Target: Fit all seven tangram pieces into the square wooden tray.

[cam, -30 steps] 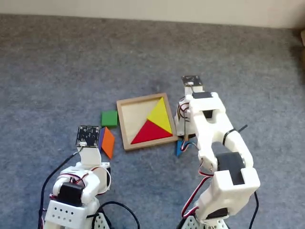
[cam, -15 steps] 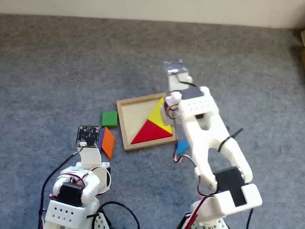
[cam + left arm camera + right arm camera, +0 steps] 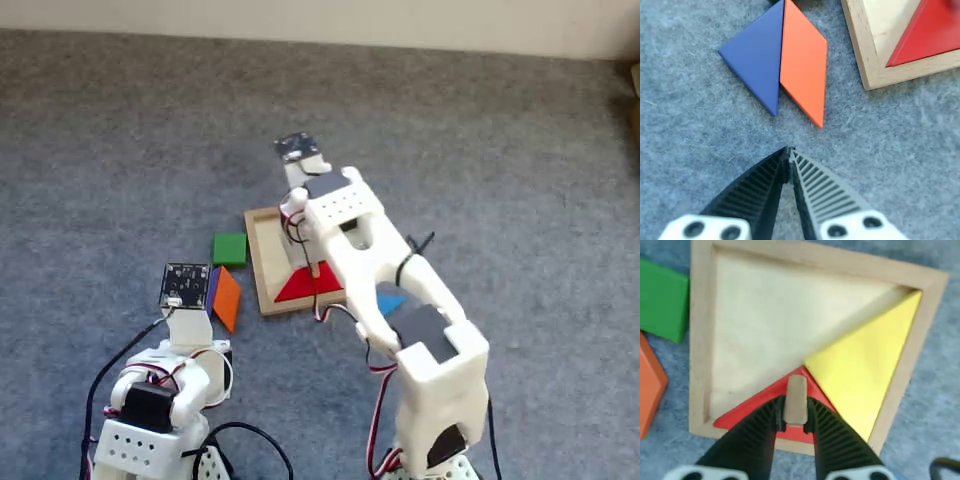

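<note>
the right pincer (image 3: 795, 409) is closed on a small pale wood-coloured piece (image 3: 796, 392), gripped on edge (its painted face cannot be told). it hangs over the square wooden tray (image 3: 700, 340), just where the red triangle (image 3: 747, 407) on the near side meets the yellow triangle (image 3: 865, 380) on the right. the tray's left and far half lies bare.

the step in hand looks like seating a third piece. the next move likely calls for shifting toward the bare half, laying the piece flat against the triangles' edges, then letting go.

left of the tray on the grey carpet (image 3: 120, 130) lie a green square (image 3: 229, 248) and an orange parallelogram (image 3: 802, 60) touching a dark blue triangle (image 3: 755, 55). the left pincer (image 3: 790, 152), closed on nothing, hovers near these two. a light blue piece (image 3: 390, 301) lies under the right arm.
</note>
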Tool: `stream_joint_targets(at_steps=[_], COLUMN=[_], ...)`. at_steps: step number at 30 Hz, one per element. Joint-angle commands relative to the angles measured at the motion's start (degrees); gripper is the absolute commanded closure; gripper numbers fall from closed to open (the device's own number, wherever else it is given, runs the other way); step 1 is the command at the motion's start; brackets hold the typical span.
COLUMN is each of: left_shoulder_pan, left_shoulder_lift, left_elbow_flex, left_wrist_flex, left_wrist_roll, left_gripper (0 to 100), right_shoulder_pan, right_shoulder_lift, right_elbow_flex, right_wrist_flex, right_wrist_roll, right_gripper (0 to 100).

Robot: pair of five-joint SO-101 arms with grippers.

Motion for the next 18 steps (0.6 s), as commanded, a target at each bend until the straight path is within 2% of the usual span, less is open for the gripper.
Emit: stream_joint_targets(at_steps=[1, 4, 18], left_shoulder_pan=[-0.48, -0.48, -0.48], left_shoulder_lift=[-2.42, -2.42, -2.42], left_elbow_flex=[1.19, 1.19, 1.19], left_wrist_flex=[0.26, 0.26, 0.26], left_wrist_roll=[-0.09, -0.09, -0.09], left_gripper=[99, 99, 99], right_shoulder_pan=[-1.01, -1.01, -5.41], right_shoulder_lift=[-0.22, 0.04, 0.13], right_elbow_flex=[-6.46, -8.57, -10.42], right_wrist_flex=[3.56, 5.49, 6.37], right_wrist_roll=[-0.7, -0.7, -3.87], right_gripper=[88.4, 84.6, 84.6])
